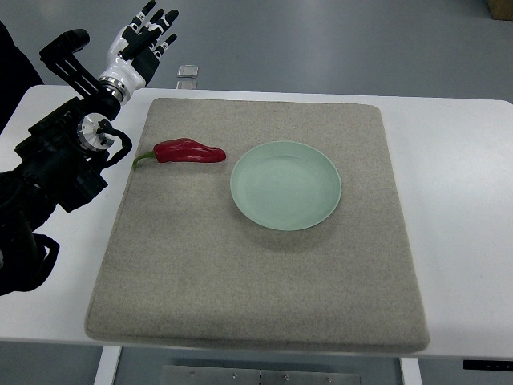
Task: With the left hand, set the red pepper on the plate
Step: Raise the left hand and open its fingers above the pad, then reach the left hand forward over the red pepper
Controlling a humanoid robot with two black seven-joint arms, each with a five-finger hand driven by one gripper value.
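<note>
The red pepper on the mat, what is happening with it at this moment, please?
Nothing holds it yet. The red pepper lies on the grey mat, just left of the empty green plate and apart from it. The robot's left hand is raised beyond the table's far left corner, fingers spread and holding nothing. The right arm is not in view. The pepper has not been picked up or put on the plate.
</note>
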